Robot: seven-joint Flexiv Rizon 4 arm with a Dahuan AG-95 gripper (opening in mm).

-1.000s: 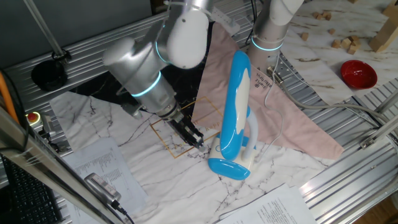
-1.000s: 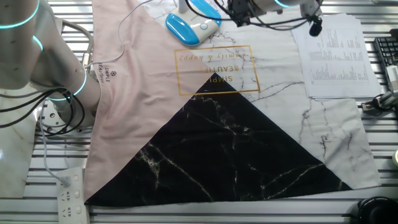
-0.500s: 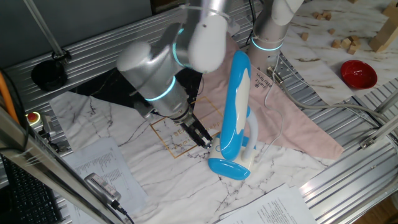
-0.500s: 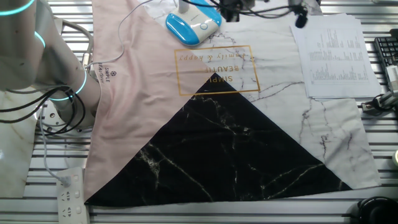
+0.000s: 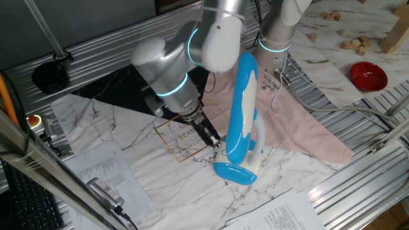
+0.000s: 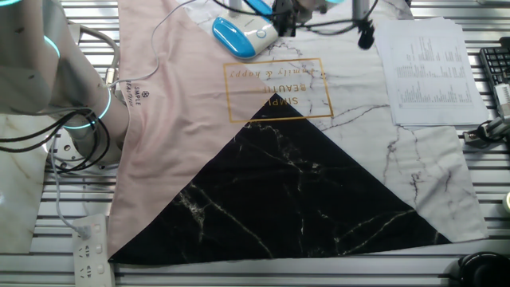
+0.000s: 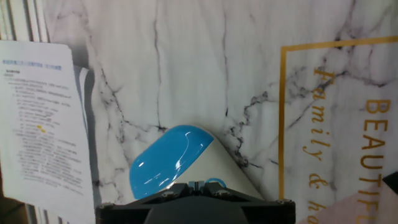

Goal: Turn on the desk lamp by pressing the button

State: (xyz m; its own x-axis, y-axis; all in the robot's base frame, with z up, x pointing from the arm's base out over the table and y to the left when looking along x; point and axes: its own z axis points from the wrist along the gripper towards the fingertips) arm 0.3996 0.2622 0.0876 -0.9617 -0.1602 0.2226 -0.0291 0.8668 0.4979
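The desk lamp [image 5: 241, 105] stands on the marble cloth, its long sky-blue head upright on a white curved arm over an oval blue foot [image 5: 234, 172]. The foot also shows in the other fixed view [image 6: 237, 35] and in the hand view [image 7: 163, 163]. A blue-ringed button [image 7: 216, 182] sits on the foot's white part. My gripper [image 5: 215, 142] is low at the foot's left side, also seen in the other fixed view [image 6: 280, 17]. In the hand view its fingertips [image 7: 196, 185] meet right over the button, shut and holding nothing.
A second robot arm [image 5: 276, 32] stands behind the lamp beside a pink cloth [image 5: 307, 131]. A red bowl [image 5: 368, 75] and wooden blocks [image 5: 354, 43] lie far right. Printed sheets [image 7: 37, 124] lie beside the foot. A power strip [image 6: 92, 247] lies at the cloth's edge.
My arm has swung right and brought the gripper from the gold-framed print up to the lamp's foot. The lamp has not moved.
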